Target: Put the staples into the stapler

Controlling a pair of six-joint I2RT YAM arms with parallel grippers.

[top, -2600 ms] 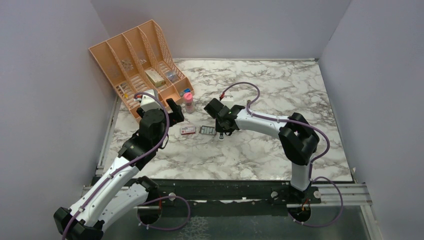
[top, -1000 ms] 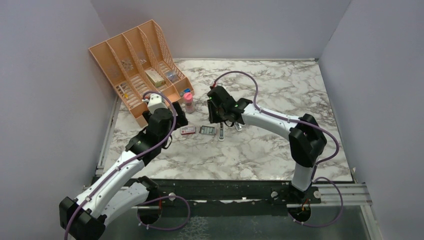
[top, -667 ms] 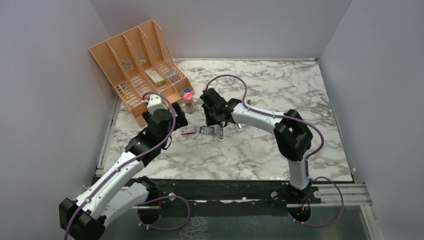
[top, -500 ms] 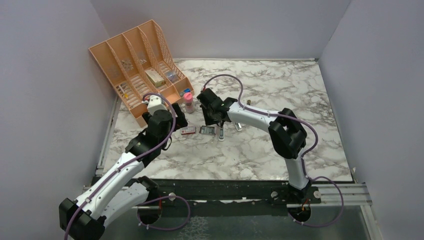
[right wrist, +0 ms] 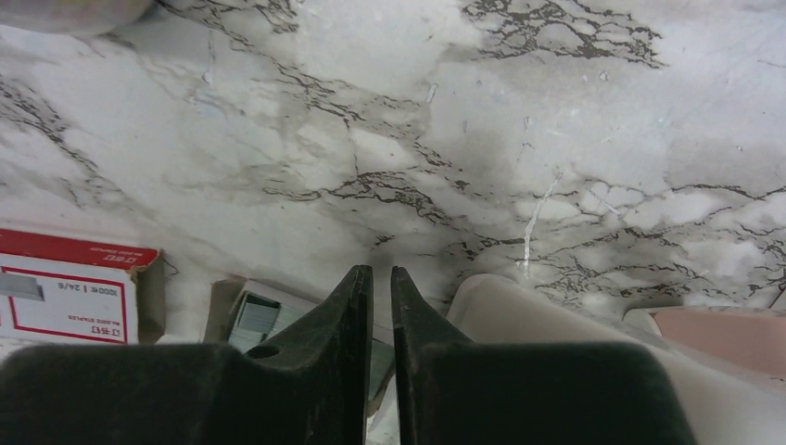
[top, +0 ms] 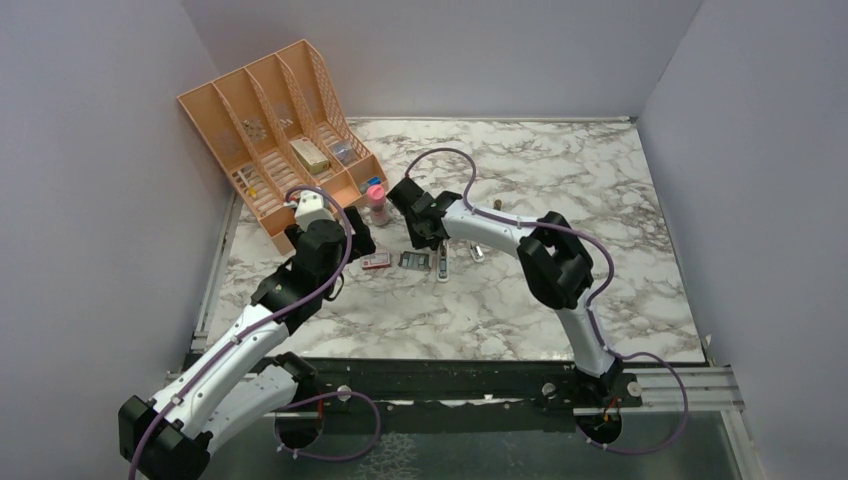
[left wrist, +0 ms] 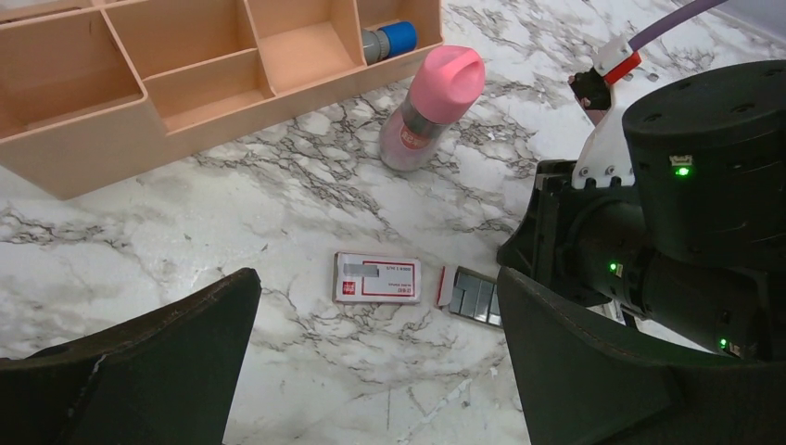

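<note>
We read "1000" and "24/6" on the red-and-white sleeve [right wrist: 65, 292], lower left. Our right tool [right wrist: 381, 278] is squeezed together by the staples [right wrist: 252, 320]. Our left tool [left wrist: 375, 287] is wide apart.

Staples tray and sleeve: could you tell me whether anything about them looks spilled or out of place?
Nothing looks spilled. The grey staples tray lies flat beside its red-and-white sleeve, strips inside; the pink-capped bottle stands upright.

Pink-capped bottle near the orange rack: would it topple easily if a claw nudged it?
Probably yes: the pink-capped bottle stands upright, tall and narrow, with a bulky cap on top. Once down, its round body would likely roll on the smooth marble table. It looks small, so probably light.
</note>
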